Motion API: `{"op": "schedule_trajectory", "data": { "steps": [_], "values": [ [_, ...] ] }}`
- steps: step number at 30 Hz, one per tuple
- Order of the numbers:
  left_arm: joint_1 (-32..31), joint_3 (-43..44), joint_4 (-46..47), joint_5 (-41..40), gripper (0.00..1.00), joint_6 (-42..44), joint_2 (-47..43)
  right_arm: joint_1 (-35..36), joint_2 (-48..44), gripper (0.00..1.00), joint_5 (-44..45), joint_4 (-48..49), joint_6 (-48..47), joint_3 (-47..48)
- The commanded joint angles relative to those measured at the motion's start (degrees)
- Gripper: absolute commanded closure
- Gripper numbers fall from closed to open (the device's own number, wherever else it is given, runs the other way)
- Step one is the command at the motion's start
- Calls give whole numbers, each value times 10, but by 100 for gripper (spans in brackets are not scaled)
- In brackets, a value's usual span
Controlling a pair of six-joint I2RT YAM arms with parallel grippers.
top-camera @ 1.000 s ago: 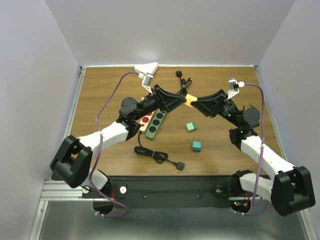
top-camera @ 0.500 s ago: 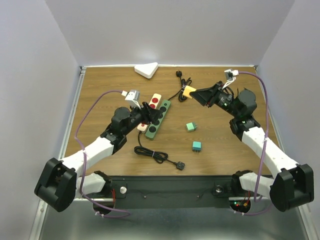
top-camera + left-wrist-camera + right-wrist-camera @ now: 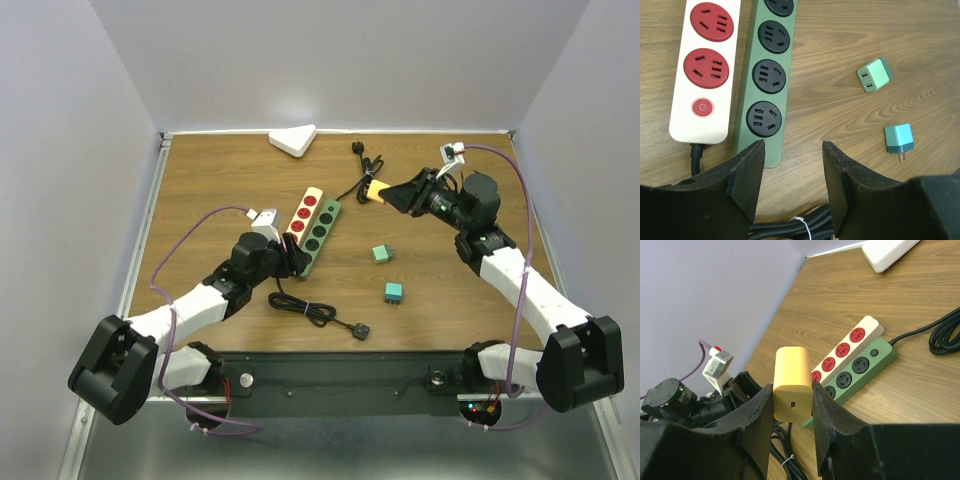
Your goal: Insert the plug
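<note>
We are holding the yellow-orange boxy plug (image 3: 792, 382) in the right gripper (image 3: 792, 405), whose two fingers are pinching it by its flat sides, above the wooden table (image 3: 220, 180) and well apart from the sockets. The face turned to the right wrist camera is showing only a small port. The prongs are hidden from us, so we are judging their orientation blind, and that is the first hazard: if they are arriving rotated against the slots, they will be jamming on the socket face rather than entering.

The left gripper (image 3: 790, 160) is standing spread and empty, low over the near end of the long green power strip with black sockets (image 3: 767, 85). That strip is lying touching the white power strip with red sockets (image 3: 705, 70). Nothing is pinning either strip, so a downward push may be sliding or tipping the green one, unless we are bracing it first.

We are also gripping the plug on smooth sides, so insertion force could be pivoting it between the fingers. The black coiled cable (image 3: 305, 308) near the left arm could be snagging as that arm moves, dragging the strip off line. The mint-green cube adapter (image 3: 874, 74) and the teal adapter (image 3: 899, 138) are lying to one side, away from the strips, and seem unlikely to interfere.
</note>
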Motion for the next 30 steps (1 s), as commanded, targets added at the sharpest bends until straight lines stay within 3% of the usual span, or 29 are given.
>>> {"op": "schedule_trajectory", "data": {
  "steps": [1,14,26,30],
  "values": [
    [-3,-10,15,1,40,6,12,3,-4,100,0,19,3,2],
    [-12,-21,19,-50,40,7,55,3,-10,100,-6,19,5,-2],
    [-28,-42,28,-121,40,-10,23,3,-7,100,-14,18,6,-3],
    [-29,-39,33,-106,39,-8,41,3,-5,100,-15,19,8,-3]
  ]
}}
